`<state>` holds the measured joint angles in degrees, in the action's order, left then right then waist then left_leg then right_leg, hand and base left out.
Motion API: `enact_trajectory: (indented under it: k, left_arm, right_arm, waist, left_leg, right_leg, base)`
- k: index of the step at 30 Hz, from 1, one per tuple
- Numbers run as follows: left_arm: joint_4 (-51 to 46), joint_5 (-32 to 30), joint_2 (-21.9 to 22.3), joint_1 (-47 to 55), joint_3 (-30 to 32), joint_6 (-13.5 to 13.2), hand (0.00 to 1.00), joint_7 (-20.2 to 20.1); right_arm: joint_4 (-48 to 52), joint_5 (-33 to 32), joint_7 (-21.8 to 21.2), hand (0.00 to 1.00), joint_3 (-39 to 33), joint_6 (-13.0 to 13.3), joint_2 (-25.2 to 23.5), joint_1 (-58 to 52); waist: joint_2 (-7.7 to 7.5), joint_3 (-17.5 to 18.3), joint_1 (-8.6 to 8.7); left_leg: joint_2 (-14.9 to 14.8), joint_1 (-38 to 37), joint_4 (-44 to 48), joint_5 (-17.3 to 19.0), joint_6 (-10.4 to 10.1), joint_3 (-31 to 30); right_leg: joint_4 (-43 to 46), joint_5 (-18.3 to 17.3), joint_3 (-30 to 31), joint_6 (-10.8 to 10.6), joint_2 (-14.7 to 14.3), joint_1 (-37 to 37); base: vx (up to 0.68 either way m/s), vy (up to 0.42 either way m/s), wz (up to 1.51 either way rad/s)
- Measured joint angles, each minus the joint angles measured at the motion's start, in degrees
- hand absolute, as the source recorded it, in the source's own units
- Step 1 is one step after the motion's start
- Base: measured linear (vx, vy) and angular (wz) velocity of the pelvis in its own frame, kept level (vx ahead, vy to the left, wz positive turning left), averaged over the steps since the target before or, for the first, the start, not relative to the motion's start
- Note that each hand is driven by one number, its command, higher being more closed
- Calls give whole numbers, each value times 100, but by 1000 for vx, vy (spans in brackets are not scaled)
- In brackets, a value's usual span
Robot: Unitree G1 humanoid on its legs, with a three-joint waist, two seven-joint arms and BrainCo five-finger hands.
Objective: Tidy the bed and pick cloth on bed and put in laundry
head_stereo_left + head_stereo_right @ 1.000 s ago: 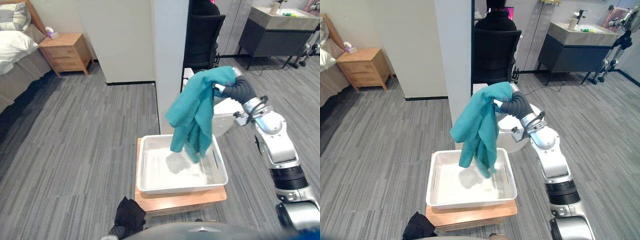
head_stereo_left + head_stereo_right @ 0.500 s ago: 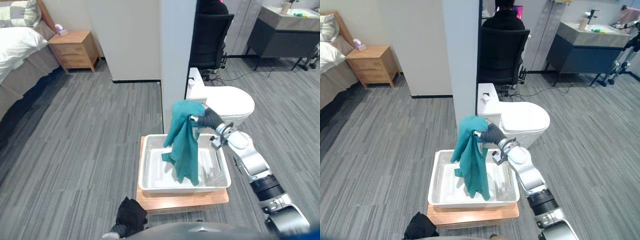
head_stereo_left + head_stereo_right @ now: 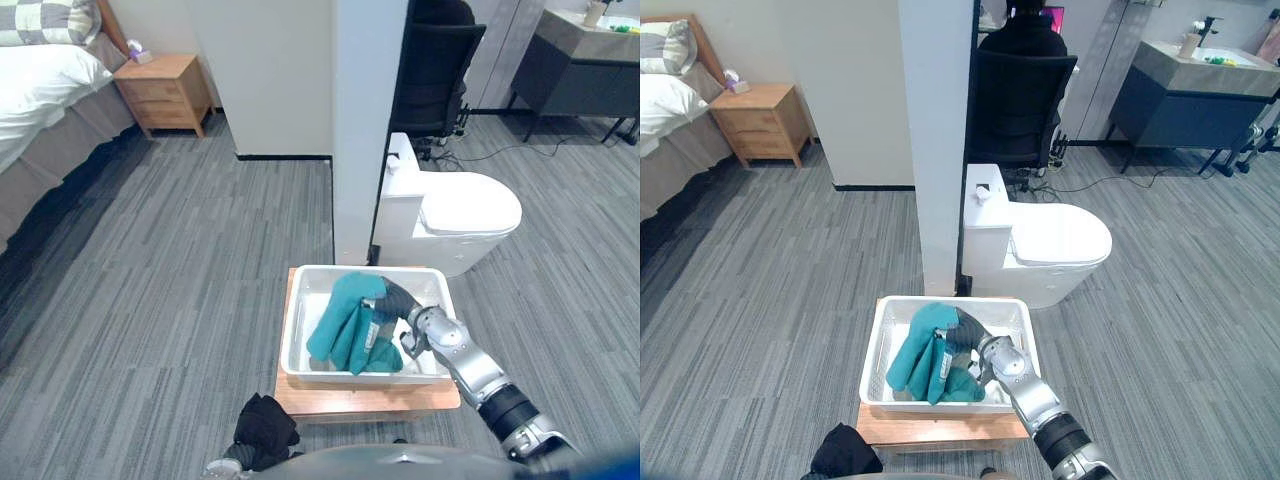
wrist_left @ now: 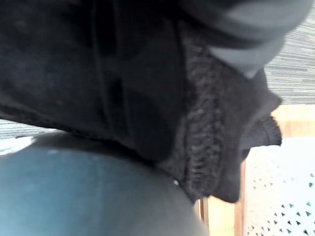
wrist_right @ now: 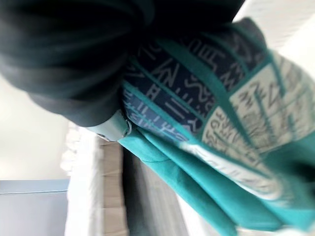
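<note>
Teal cloth (image 3: 345, 325) lies bunched in white bin (image 3: 293, 325), long axis diagonal: high end at R hand (image 3: 397, 297) mid-bin, low end toward near-L corner. Bin sits on wooden platform (image 3: 350, 400); toilet (image 3: 460, 215) just behind, open carpet (image 3: 150, 290) to L. R arm reaches in from near-R, hand sunk in folds, grip can't be told; L hand (image 3: 262, 430) low by platform.

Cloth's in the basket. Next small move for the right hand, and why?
Probably release the teal cloth and lift the right hand straight out. The cloth lies bunched inside the white basket, within its walls, with the hand down in the basket against it.
</note>
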<state>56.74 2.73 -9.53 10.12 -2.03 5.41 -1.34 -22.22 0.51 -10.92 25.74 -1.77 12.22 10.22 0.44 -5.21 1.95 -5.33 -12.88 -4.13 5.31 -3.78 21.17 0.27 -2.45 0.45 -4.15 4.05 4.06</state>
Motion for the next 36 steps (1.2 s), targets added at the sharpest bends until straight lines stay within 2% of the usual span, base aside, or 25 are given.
enact_trajectory:
  k: [3, 5, 8, 13, 14, 17, 23, 28, 31, 36]
  left_arm:
    - [-136, -4, -2, -25, -17, 66, 100, 8]
    - [-163, 1, -11, -104, -24, 58, 100, 7]
    - [-208, 1, -9, -256, -24, 23, 100, 7]
    - [-303, 1, -37, -449, -91, -65, 100, 9]
    - [-380, 2, -57, -483, -156, -84, 100, 11]
    - [-382, 23, -41, -607, -186, -174, 100, 70]
    - [-377, 45, -24, -602, -189, -307, 100, 181]
    - [-380, -7, 0, -576, -183, -333, 100, 180]
    - [-406, -103, 5, -551, -179, -329, 100, 169]
    - [-458, -462, 1, -392, -122, -276, 100, 149]
  right_arm:
    - [-318, 111, 139, 100, -3, 39, -95, 7]
    - [-682, 328, 326, 100, -8, 69, -206, 46]
    - [-1150, 552, 571, 100, -13, 68, -264, 122]
    - [-1541, 690, 979, 100, -153, 71, -307, 712]
    - [-1680, 690, 1058, 0, -243, 66, -335, 887]
    - [-2058, 671, 1367, 0, -500, 50, -313, 1138]
    - [-2261, 534, 1788, 0, -869, 103, -291, 1190]
    - [-2259, 536, 1864, 0, -1098, 239, -203, 1107]
    - [-2251, 537, 1883, 0, -1132, 337, -199, 944]
    - [-2134, 544, 1827, 0, -1134, 374, -201, 659]
  waist:
    - [37, -40, -7]
    - [42, -162, -11]
    - [75, -356, -146]
    - [108, -674, -168]
    - [107, -766, -180]
    - [173, -972, -310]
    - [172, -1002, -322]
    - [157, -1001, -342]
    - [131, -988, -409]
    - [-9, -752, -413]
  left_leg:
    - [22, 136, -85, -64, 13, -12]
    - [35, 226, -86, -97, 24, -92]
    - [33, 392, -63, -115, 30, -139]
    - [37, 703, 77, -118, 34, -270]
    - [38, 792, 132, -120, 38, -280]
    - [37, 830, 149, -123, 43, -285]
    - [52, 912, 253, -123, 43, -292]
    - [53, 753, 243, -123, 43, -307]
    - [48, 575, 205, -122, 43, -305]
    - [99, 466, 71, -141, 71, -288]
  right_leg:
    - [31, 2, -33, -3, 10, -172]
    - [65, 3, -96, -5, 31, -268]
    - [69, 5, -148, -5, 44, -375]
    - [181, 29, -289, -21, 97, -607]
    - [196, 48, -288, -19, 108, -677]
    - [214, 69, -287, -16, 117, -713]
    - [214, 89, -297, -44, 197, -721]
    - [159, 105, -303, -69, 206, -525]
    - [143, 105, -303, -70, 194, -357]
    - [27, 103, -297, -72, 177, -281]
  base:
    - [3, 1, 3]
    - [0, -1, 17]
    - [14, 0, 13]
    - [-6, 4, 13]
    - [-15, -1, 4]
    - [-7, 4, 2]
    - [7, 7, 2]
    - [-1, -1, 4]
    - [0, 0, 0]
    - [-30, -11, -4]
